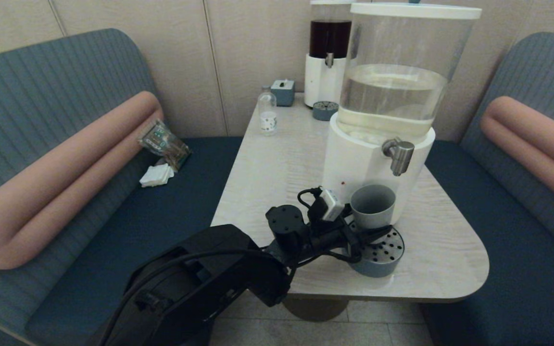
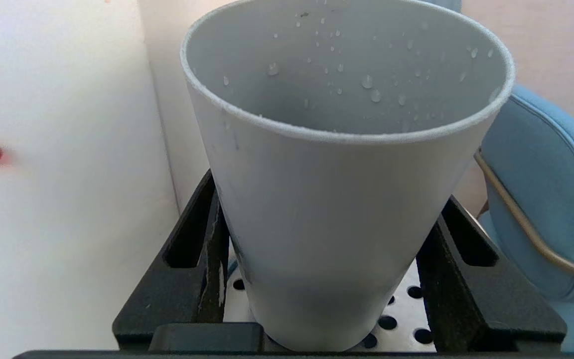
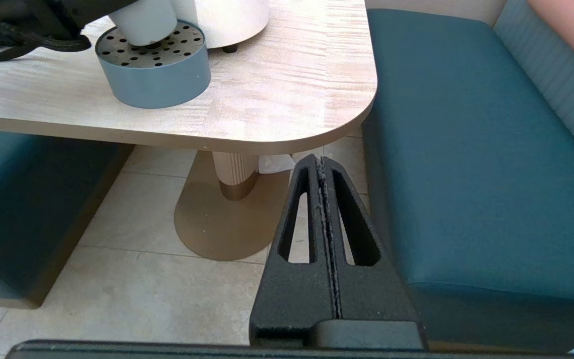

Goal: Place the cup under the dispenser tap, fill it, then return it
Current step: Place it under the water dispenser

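The cup (image 1: 372, 205) stands upright on the perforated tray (image 1: 384, 262), a little to the robot's left of the dispenser tap (image 1: 398, 154) above. The left hand (image 1: 359, 230) clasps its lower body from both sides. The right hand (image 3: 323, 199), pressed closed and empty, hangs beyond the counter (image 1: 267, 163) edge.

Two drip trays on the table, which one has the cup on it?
The near drip tray, below the clear-liquid dispenser's steel tap: the cup stands on it, gripped by the left hand. The far drip tray is bare.
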### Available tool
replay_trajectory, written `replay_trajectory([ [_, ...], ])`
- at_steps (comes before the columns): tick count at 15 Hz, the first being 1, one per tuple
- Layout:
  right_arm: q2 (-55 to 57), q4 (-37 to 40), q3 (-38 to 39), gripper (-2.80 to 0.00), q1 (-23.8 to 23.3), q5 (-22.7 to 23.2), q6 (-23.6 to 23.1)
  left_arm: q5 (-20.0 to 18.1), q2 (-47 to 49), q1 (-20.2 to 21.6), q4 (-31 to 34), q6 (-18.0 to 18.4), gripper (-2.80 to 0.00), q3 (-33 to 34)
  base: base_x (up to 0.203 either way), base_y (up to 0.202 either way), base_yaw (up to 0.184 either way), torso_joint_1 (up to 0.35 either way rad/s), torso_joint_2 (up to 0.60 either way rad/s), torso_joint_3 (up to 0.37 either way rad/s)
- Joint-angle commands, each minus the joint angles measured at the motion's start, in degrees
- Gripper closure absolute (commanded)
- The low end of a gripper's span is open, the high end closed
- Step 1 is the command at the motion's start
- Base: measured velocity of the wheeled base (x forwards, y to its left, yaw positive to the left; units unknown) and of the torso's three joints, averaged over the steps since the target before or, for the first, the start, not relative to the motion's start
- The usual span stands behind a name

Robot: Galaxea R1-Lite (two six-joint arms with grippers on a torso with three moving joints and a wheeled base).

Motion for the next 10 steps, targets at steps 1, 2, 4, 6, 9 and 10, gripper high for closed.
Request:
replay_trajectory([
  [1,0.07,0.00,0.04,0.00,0.00,0.04,0.00,-0.31,1.70,0.08,0.13,-0.05,0.00,-2.18,0.000,0.000,0.000,0.000,0.00,0.000],
  [2,0.07,0.00,0.09,0.00,0.00,0.13,0.00,-0.31,1.79,0.09,0.24,-0.05,0.00,-2.28,0.000,0.000,0.000,0.000,0.00,0.000],
  [4,0.07,0.00,0.00,0.00,0.00,0.04,0.00,-0.38,2.24,0.08,0.24,-0.05,0.00,-2.87,0.000,0.000,0.000,0.000,0.00,0.000],
  [6,0.07,0.00,0.09,0.00,0.00,0.04,0.00,-0.34,2.93,0.15,0.25,-0.05,-2.80,-4.22,0.000,0.000,0.000,0.000,0.00,0.000],
  [9,0.07,0.00,0.09,0.00,0.00,0.04,0.00,-0.39,2.83,0.25,0.40,-0.05,-2.80,-4.14,0.000,0.000,0.000,0.000,0.00,0.000],
  [10,0.07,0.00,0.09,0.00,0.00,0.04,0.00,-0.40,2.76,0.25,0.24,-0.05,-2.80,-4.12,0.000,0.000,0.000,0.000,0.00,0.000],
])
